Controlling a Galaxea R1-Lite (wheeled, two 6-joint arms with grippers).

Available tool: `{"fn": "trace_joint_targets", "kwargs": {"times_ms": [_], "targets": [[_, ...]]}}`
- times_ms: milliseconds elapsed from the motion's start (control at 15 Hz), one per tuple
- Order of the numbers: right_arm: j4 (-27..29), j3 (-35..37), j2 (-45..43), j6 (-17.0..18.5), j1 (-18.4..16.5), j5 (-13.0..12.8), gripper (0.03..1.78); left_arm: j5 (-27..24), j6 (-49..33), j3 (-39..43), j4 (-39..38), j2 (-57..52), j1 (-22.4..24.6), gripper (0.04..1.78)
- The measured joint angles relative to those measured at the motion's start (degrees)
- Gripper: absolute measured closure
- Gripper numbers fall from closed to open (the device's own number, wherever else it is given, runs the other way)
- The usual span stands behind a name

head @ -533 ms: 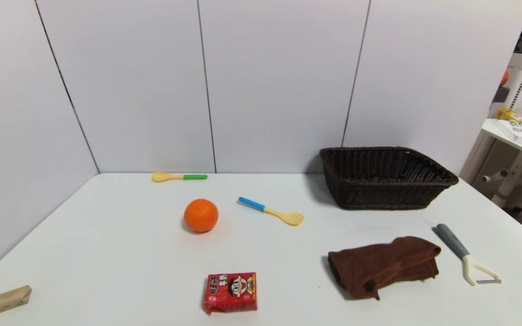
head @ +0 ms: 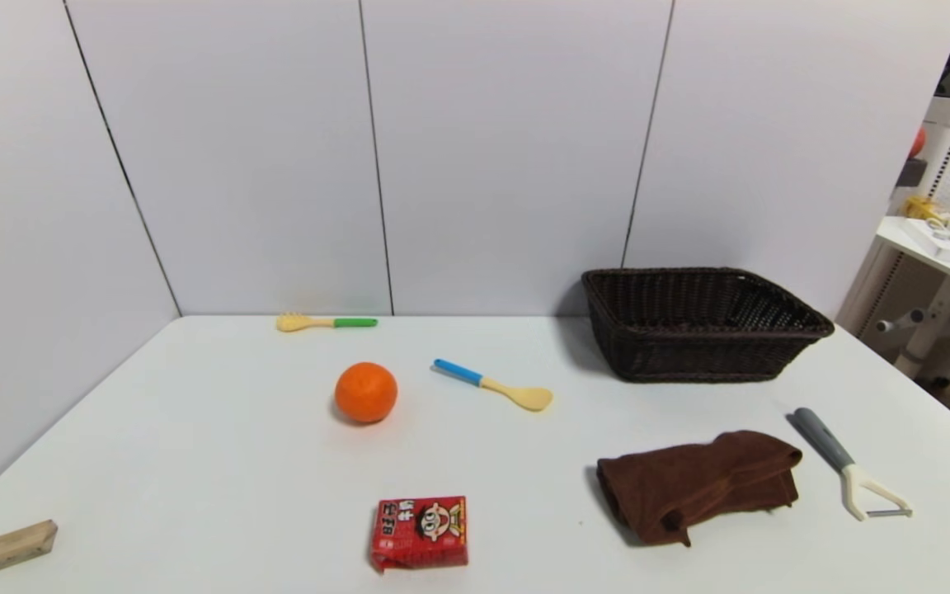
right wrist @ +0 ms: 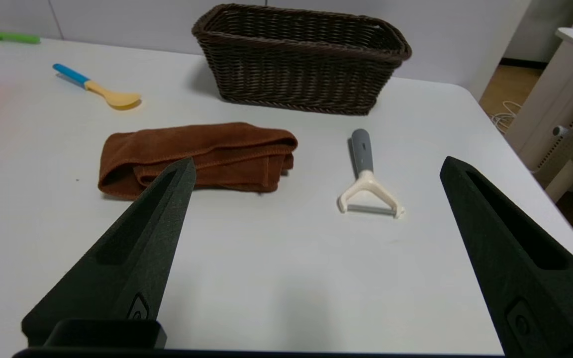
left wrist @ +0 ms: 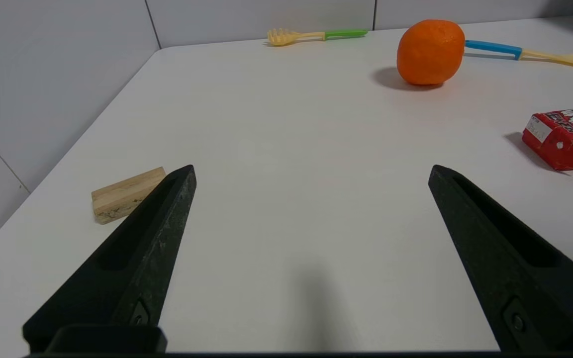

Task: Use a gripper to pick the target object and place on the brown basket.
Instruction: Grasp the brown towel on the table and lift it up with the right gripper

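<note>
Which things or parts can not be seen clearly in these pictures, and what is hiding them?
- Brown basket: its inside floor is hidden by its own near wall in the head and right wrist views.
- Brown towel: its near edge is partly covered by a finger of the right gripper.
- Wooden block: one end is covered by a finger of the left gripper.
- Red snack box: cut off by the left wrist picture's edge.
- Neither arm shows in the head view.

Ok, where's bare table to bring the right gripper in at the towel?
Bare table lies between the towel and the open right gripper, and between towel and red snack box. Tighter beyond: peeler beside it, brown basket behind.
</note>
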Motion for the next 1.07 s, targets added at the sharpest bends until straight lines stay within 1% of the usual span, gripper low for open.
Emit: {"fn": "trace_joint_targets", "kwargs": {"times_ms": [133,200,267,400,533,600,667,733,800,933,1000,1067], "targets": [[0.32,-7.61,10.95,-3.69,1.68,0.93,0.11,-0.02,0.00,0.00,0.02,0.02,0.00,0.13],[0.46,-11.39,16.52,-6.12,2.60,1.78,0.11,0.00,0.00,0.00,0.02,0.02,0.00,0.13],[0.60,-15.42,22.58,-8.77,3.64,3.24,0.11,-0.02,-0.02,0.00,0.00,0.02,0.00,0.13],[1.40,-22.97,33.60,-14.38,5.46,7.55,0.11,-0.02,-0.02,0.00,0.00,0.02,0.00,0.13],[5.32,-31.04,44.13,-21.55,6.67,13.06,0.11,-0.02,-0.02,0.00,0.02,0.02,0.00,0.13],[8.79,-35.23,48.65,-25.88,7.01,15.40,0.11,-0.05,0.00,0.00,0.02,0.02,0.00,0.13],[13.47,-39.29,53.18,-30.99,7.20,17.30,0.11,-0.05,0.00,0.00,0.00,0.02,0.00,0.13],[18.35,-42.35,57.00,-35.86,7.31,18.54,0.11,-0.02,0.00,0.00,0.02,0.02,0.00,0.13],[23.53,-44.91,60.81,-41.16,7.23,19.15,0.11,-0.02,0.00,0.00,0.02,0.02,0.00,0.13],[30.70,-48.04,66.95,-51.58,6.12,19.68,0.11,0.00,-0.02,0.00,0.02,0.02,0.00,0.13],[32.79,-48.85,69.74,-57.42,5.05,19.79,0.11,-0.02,0.00,0.00,0.02,0.02,0.00,0.13],[33.60,-49.24,72.11,-62.43,4.17,19.81,0.11,0.00,0.00,0.00,0.00,0.02,0.00,0.13]]}}
